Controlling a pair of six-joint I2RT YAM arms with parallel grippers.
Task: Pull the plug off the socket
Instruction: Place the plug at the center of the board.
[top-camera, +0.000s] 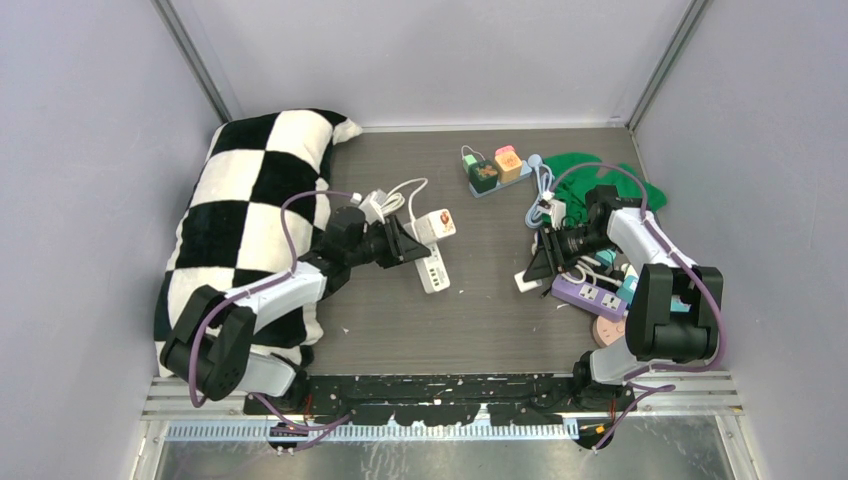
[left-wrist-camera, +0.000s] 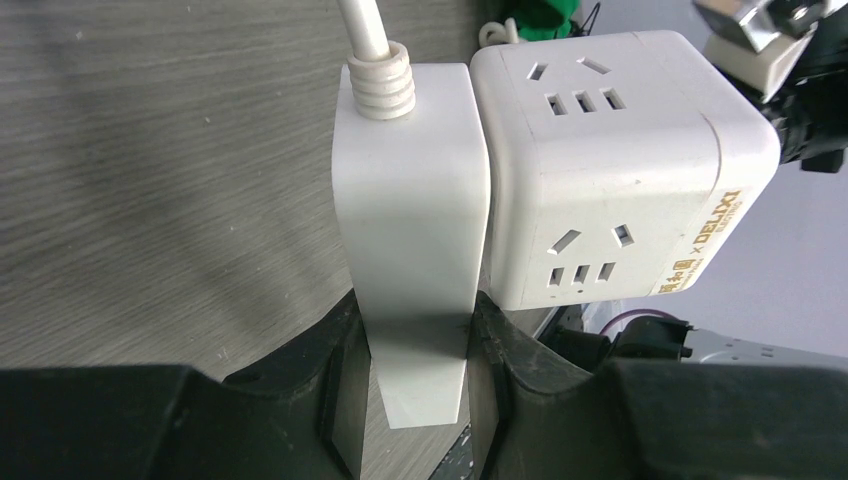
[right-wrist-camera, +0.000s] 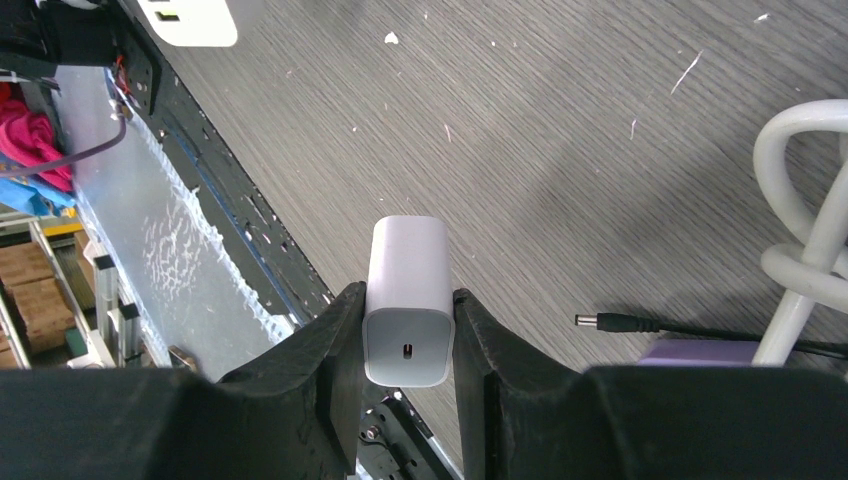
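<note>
Left gripper (left-wrist-camera: 418, 332) is clamped on the near end of a flat white power strip, one finger on each side. The strip's long axis runs in line with the fingers, straight away from the wrist. The ribbed collar and white cord (left-wrist-camera: 365, 25) come out of the far end. Its right face sits flush against a white cube socket (left-wrist-camera: 610, 170), and I can't see any gap between them. The cube has outlet holes on the top and on the near face, with an orange label on the edge. Under both of them is the grey wood-grain worktop (left-wrist-camera: 150, 150).

In the top view this pair sits left of centre. The checkered pillow (top-camera: 250, 220) is right behind the left arm.

Right gripper (right-wrist-camera: 407, 305) is closed on a small white charger block (right-wrist-camera: 405, 260) with its port facing the wrist camera. It touches nothing else. Just to its right there's a loose black barrel connector (right-wrist-camera: 610, 322) and loops of thick white cable (right-wrist-camera: 810, 200).

That side is pretty cluttered: a purple power strip (top-camera: 590, 295) sits by the right arm, with a green cloth (top-camera: 600, 175) behind it. A row of coloured cube adapters (top-camera: 492, 168) stands near the back.
</note>
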